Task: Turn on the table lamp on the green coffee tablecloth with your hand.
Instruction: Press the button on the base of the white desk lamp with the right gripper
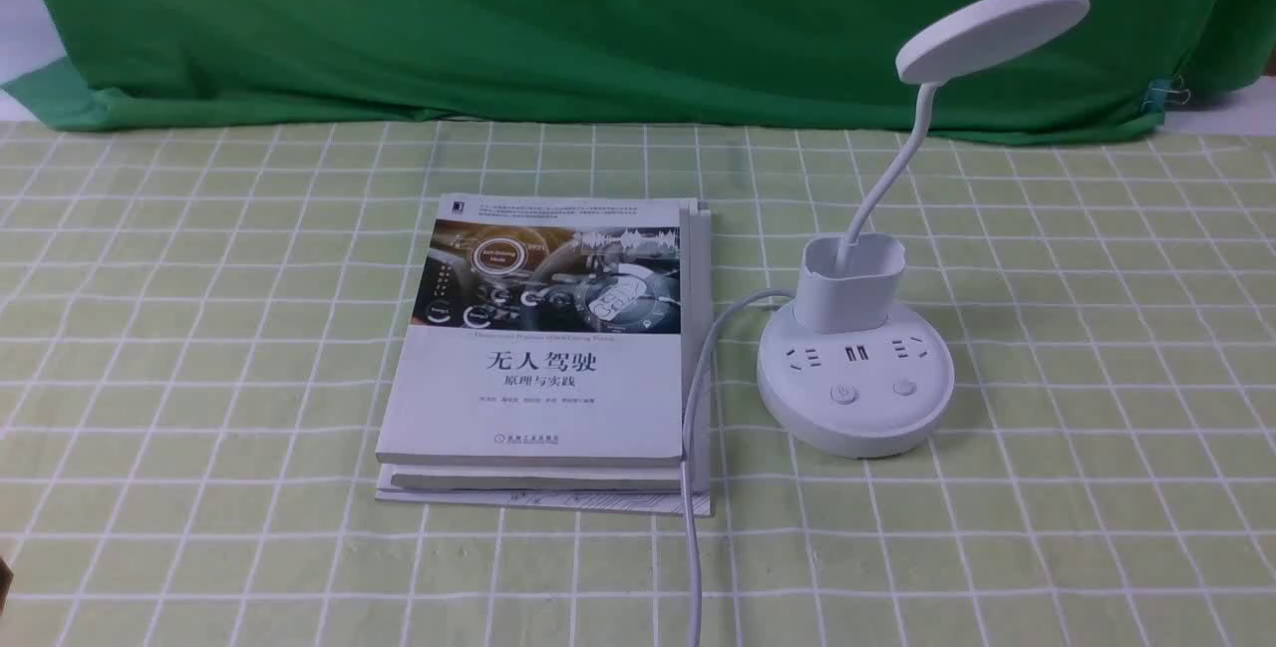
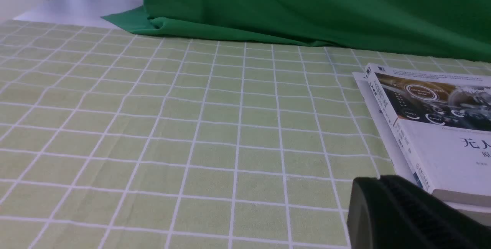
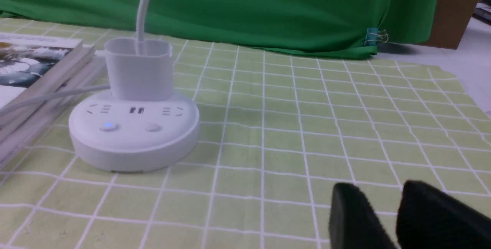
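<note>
The white table lamp point(image 1: 854, 378) stands on the green checked tablecloth point(image 1: 1097, 328), right of centre. Its disc head point(image 1: 992, 29) is raised on the curved neck and looks unlit. In the right wrist view the lamp base point(image 3: 134, 137) shows two buttons, and one button point(image 3: 109, 127) glows blue. My right gripper point(image 3: 379, 187) is open and empty, low over the cloth, some way short of the base and off to its side. My left gripper point(image 2: 381, 180) is shut and empty, well short of the books. Neither gripper shows in the front view.
A stack of books point(image 1: 543, 348) lies left of the lamp, also in the left wrist view point(image 2: 441, 126). The lamp's white cable point(image 1: 693, 428) runs along the books' right edge to the front. A dark green backdrop cloth point(image 1: 598, 19) hangs behind, held by a binder clip point(image 3: 374, 36).
</note>
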Controlling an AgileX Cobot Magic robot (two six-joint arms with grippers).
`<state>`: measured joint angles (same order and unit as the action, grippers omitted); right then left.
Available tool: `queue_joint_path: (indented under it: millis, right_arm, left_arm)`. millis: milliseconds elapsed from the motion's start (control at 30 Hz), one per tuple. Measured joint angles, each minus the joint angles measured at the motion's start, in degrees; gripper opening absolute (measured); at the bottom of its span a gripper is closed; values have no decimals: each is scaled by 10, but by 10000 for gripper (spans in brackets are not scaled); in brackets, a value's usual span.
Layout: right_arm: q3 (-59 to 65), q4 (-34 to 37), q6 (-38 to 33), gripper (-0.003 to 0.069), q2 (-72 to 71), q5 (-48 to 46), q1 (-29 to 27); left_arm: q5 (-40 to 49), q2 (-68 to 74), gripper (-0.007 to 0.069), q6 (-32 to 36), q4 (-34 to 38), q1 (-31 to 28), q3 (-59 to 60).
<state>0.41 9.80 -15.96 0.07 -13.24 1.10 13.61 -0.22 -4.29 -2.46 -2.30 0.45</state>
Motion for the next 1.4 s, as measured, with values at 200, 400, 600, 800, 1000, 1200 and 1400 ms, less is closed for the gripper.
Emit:
queue_joint_path:
  millis: [200, 400, 600, 800, 1000, 1200, 1400]
  right_arm:
    - [0, 0, -1, 242, 0, 0, 0]
    - [0, 4, 27, 242, 0, 3, 0]
    - [0, 9, 213, 242, 0, 46, 0]
    - [0, 9, 402, 242, 0, 106, 0]
    - [0, 10, 416, 203, 0, 125, 1]
    - [-81, 10, 316, 36, 72, 31, 34]
    - [-263, 10, 151, 32, 285, -178, 79]
  left_arm:
    - [0, 0, 3, 0, 0, 0, 0]
    - [0, 0, 3, 0, 0, 0, 0]
    - [0, 0, 3, 0, 0, 0, 0]
    - [0, 0, 3, 0, 0, 0, 0]
    - [0, 0, 3, 0, 0, 0, 0]
    - [0, 0, 3, 0, 0, 0, 0]
    - [0, 0, 3, 0, 0, 0, 0]
